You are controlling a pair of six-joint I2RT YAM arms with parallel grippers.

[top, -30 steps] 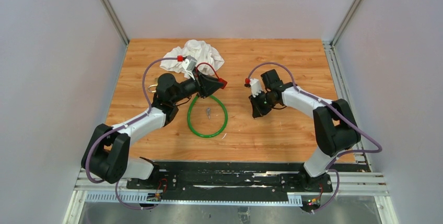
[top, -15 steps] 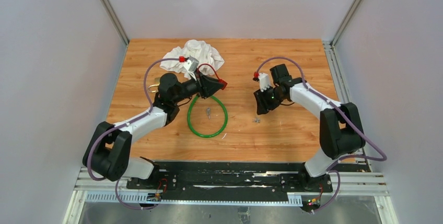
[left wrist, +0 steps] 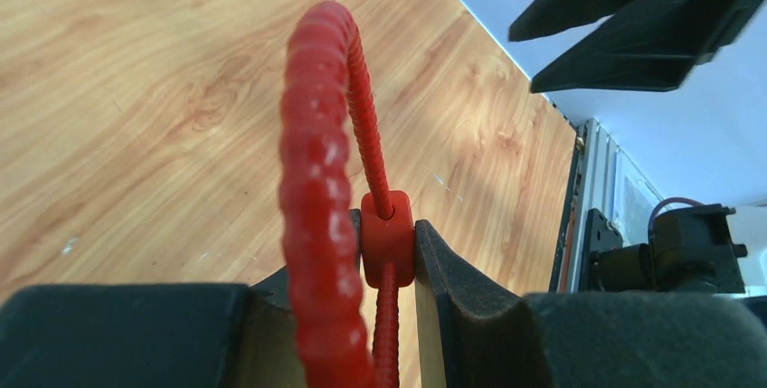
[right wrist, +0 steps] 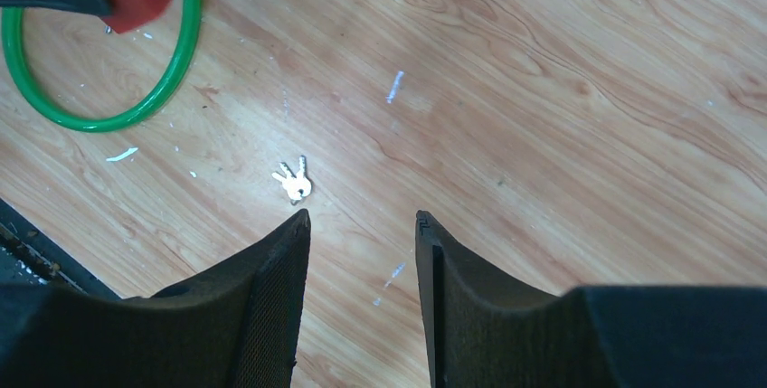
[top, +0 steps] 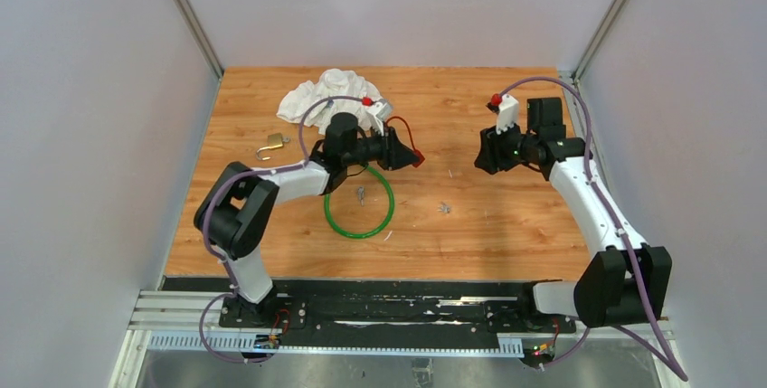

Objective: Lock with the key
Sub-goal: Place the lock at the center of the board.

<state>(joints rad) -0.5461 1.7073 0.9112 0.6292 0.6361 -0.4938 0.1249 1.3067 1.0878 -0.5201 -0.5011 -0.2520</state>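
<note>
Left claw: my left claw is closed part-way and clamped on the block of the red cable lock. The cable loops up above my fingers. The lock is held off the table, over bare wood to the right of the green ring.
Right claw: my right claw stands with its fingers apart and nothing between them. It is raised over bare wood at the right of the table.
Keys: the keys lie flat on the table as a small bunch. They are between my two claws and nearer the front, right of the green ring and touching nothing.
Other items: a second key lies inside the green ring. A brass padlock sits at the left, near the white cloth.
Step in hand (judged): lowering the lock toward the table with the left claw, while the right claw draws back from the keys.
Method advised: come straight down with the fingers either side of the bunch and close low against the wood. Thin metal lying flat may slip, so take the head and leave a blade free. Before that, lower the lock to the table and let it go. Its keyhole is not visible to me.
Change noted: a second ago my right claw was shut and low near mid-table, with the keys at its fingertips. It has since opened and drawn back right, leaving the keys on the table. My left arm has swung the lock rightward, exposing more of the brass padlock.
</note>
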